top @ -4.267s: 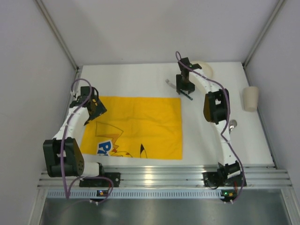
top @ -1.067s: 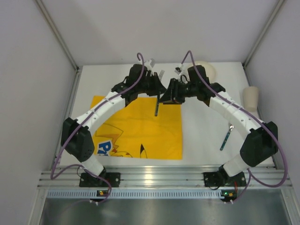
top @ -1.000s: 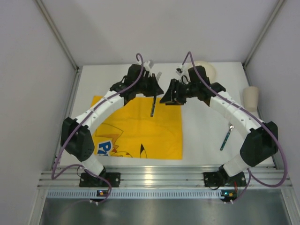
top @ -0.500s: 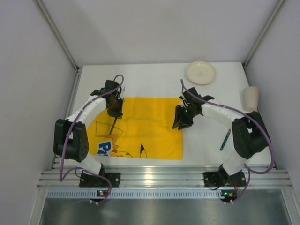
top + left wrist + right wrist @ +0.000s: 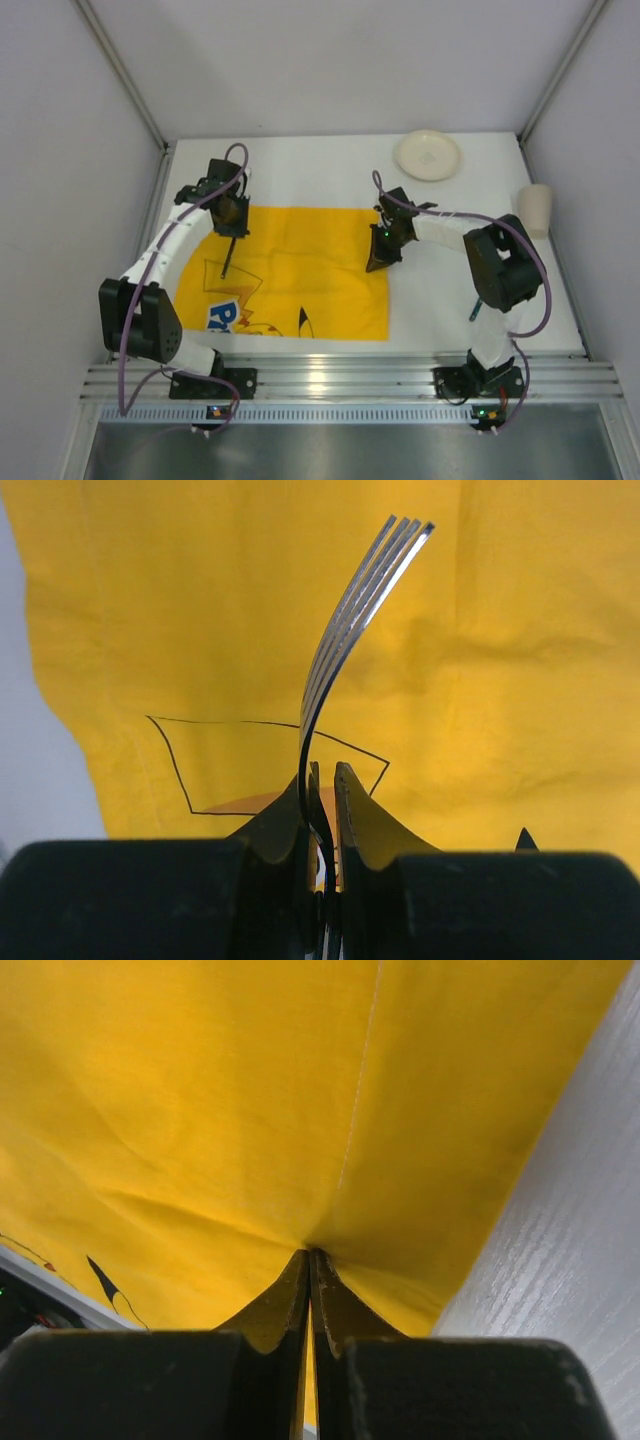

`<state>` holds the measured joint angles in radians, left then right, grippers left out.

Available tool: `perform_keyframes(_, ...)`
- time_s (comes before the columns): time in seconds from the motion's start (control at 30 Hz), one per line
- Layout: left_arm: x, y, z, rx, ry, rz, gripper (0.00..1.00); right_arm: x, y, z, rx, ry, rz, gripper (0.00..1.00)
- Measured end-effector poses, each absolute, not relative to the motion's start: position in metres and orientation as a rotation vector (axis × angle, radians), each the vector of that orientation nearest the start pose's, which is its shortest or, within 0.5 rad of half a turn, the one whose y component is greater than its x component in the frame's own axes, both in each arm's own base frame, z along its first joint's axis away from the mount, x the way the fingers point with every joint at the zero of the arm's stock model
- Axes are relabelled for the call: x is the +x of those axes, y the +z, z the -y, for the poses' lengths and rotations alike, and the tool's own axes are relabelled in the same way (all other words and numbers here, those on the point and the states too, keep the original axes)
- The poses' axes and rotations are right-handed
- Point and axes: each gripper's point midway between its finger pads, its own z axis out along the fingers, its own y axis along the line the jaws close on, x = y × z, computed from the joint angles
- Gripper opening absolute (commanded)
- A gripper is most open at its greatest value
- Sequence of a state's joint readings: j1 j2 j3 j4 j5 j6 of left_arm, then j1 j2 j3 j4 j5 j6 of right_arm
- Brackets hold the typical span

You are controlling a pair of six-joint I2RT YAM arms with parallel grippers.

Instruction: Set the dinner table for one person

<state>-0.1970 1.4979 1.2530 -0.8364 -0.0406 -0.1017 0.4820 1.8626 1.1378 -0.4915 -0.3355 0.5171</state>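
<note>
Left gripper point(image 5: 324, 780) clamped on fork point(image 5: 345, 640), edge-on, tines out past the tips and over the yellow mat point(image 5: 520, 680). Looks like a carry grip for laying it on the mat.

Right gripper point(image 5: 309, 1260) pinched shut on a mat fold near its edge, probably straightening it.

Dinner table point(image 5: 580, 1230) is bare white just beside those tips, with plate point(image 5: 428, 155) and cup point(image 5: 533, 208) well beyond.

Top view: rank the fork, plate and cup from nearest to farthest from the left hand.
1. The fork: held in the left hand, over the left part of the yellow mat.
2. The plate: far side, right of centre.
3. The cup: by the right edge, clearly farthest.
</note>
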Motion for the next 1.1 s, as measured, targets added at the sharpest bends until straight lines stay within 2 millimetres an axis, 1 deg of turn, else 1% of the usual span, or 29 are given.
perform_keyframes(0.1,0.329,0.152,0.057,0.092,-0.024,-2.602,0.0,0.292,0.017,-0.239,-0.044,0.682,-2.908,0.0)
perform_keyframes(0.2,0.325,0.16,0.051,0.072,-0.006,-2.586,0.0,0.294,0.017,-0.24,-0.057,0.683,-2.904,0.0)
perform_keyframes(0.27,0.322,0.162,0.048,0.063,0.005,-2.578,0.0,0.295,0.017,-0.24,-0.065,0.678,-2.902,0.0)
perform_keyframes(0.43,0.308,0.158,0.042,0.039,0.021,-2.587,0.0,0.302,0.017,-0.23,-0.061,0.644,-2.888,0.0)
perform_keyframes(0.53,0.302,0.151,0.041,0.028,0.022,-2.607,0.0,0.313,0.017,-0.212,-0.012,0.578,-2.868,0.0)
perform_keyframes(0.7,0.289,0.129,0.039,0.024,0.027,-2.664,0.0,0.328,0.018,-0.178,0.08,0.414,-2.837,0.0)
perform_keyframes(0.77,0.284,0.121,0.039,0.025,0.027,-2.684,0.0,0.331,0.018,-0.169,0.095,0.368,-2.829,0.0)
perform_keyframes(0.83,0.283,0.114,0.04,0.027,0.018,-2.701,0.0,0.333,0.019,-0.165,0.104,0.346,-2.826,0.0)
perform_keyframes(1.0,0.291,0.096,0.047,0.016,-0.023,-2.704,0.0,0.332,0.019,-0.157,0.116,0.295,-2.827,0.0)
perform_keyframes(1.1,0.291,0.084,0.057,0.008,-0.098,-2.698,0.01,0.327,0.019,-0.152,0.118,0.272,-2.825,0.0)
